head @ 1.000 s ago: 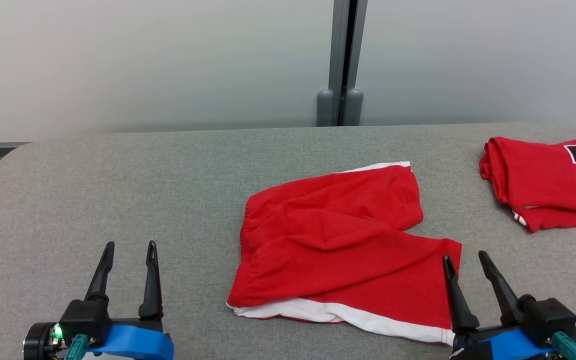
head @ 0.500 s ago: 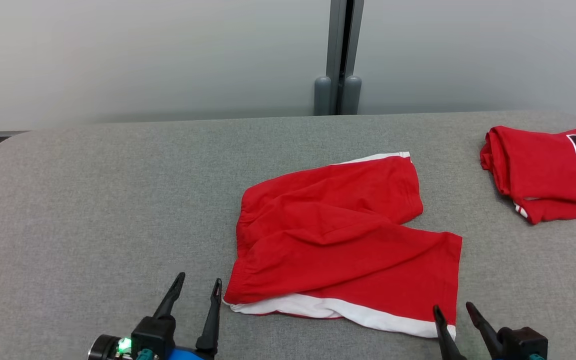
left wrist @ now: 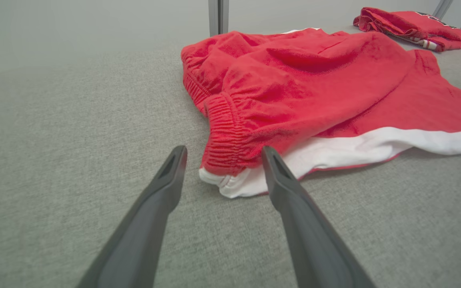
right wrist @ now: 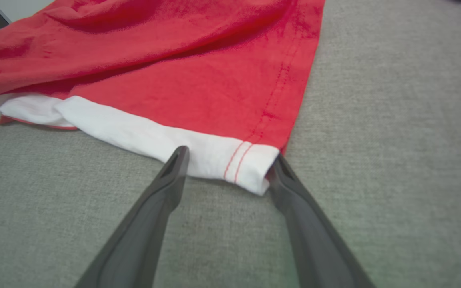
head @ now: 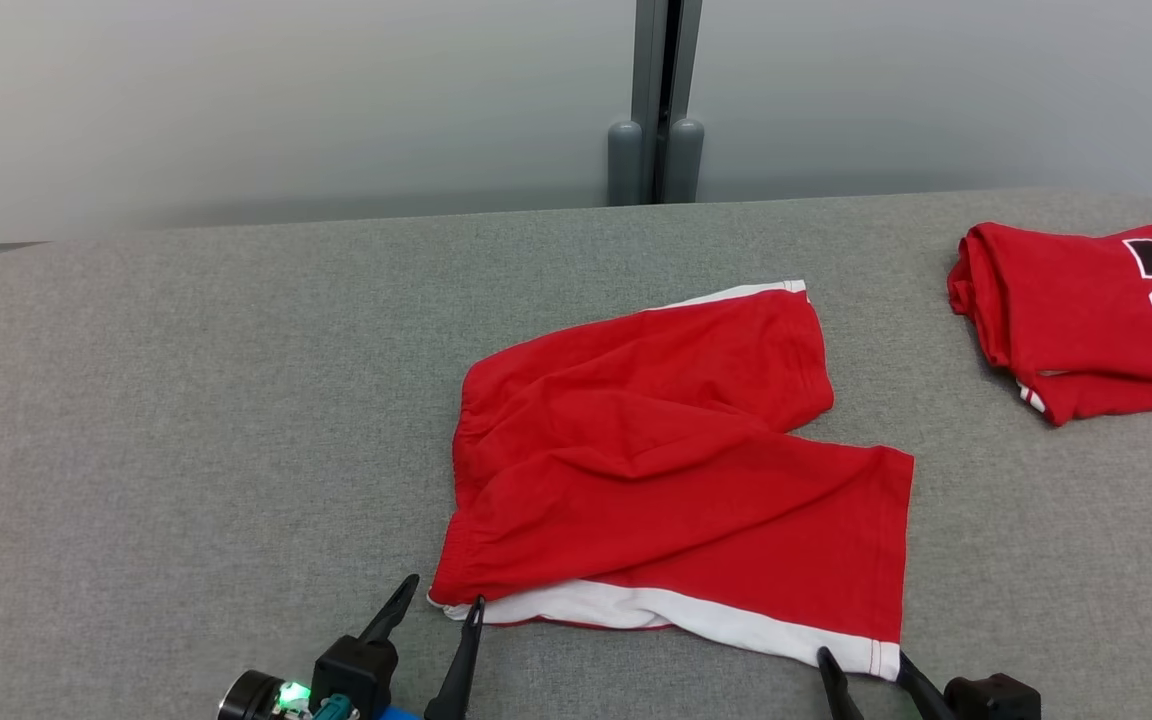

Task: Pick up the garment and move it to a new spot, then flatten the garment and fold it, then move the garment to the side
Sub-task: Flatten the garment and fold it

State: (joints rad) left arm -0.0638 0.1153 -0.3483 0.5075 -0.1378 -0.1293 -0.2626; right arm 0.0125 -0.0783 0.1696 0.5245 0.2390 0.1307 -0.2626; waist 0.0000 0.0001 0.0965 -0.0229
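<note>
in the last second both arms have closed in on the shorts (head: 656, 470). the left gripper (head: 446, 590), which stood well out at 8 o'clock from them, has come down and across to their 7 o'clock corner. from the left wrist, its released jaws straddle the waistband (left wrist: 224, 136) end and the white trim under it, with cloth between the fingers but not pinched. the right gripper (head: 861, 653) has drawn back and down to the 5 o'clock corner. from the right wrist, it is also spread wide, with the white hem (right wrist: 250, 168) corner sitting between the fingers (right wrist: 290, 188). one finger is touching or just beside the cloth edge. i cannot tell which.

the whole head view has shifted as well, so the camera moved. the shorts have not. they lie rumpled near the table's middle, a touch toward 3 o'clock, one leg crossing over the other. the folded jersey (head: 1086, 320) is well apart at their 2 o'clock, in the same relation as before.

for the task, this looks like the end of the approach and the brink of the first grasp. nothing is lifted yet, so the move to a new spot, the flattening and the fold all remain. both grippers probably need to go a little deeper so that each takes a full bite of cloth. the thick waistband may slip from a shallow pinch, and the right corner is thin and could fold away.
</note>
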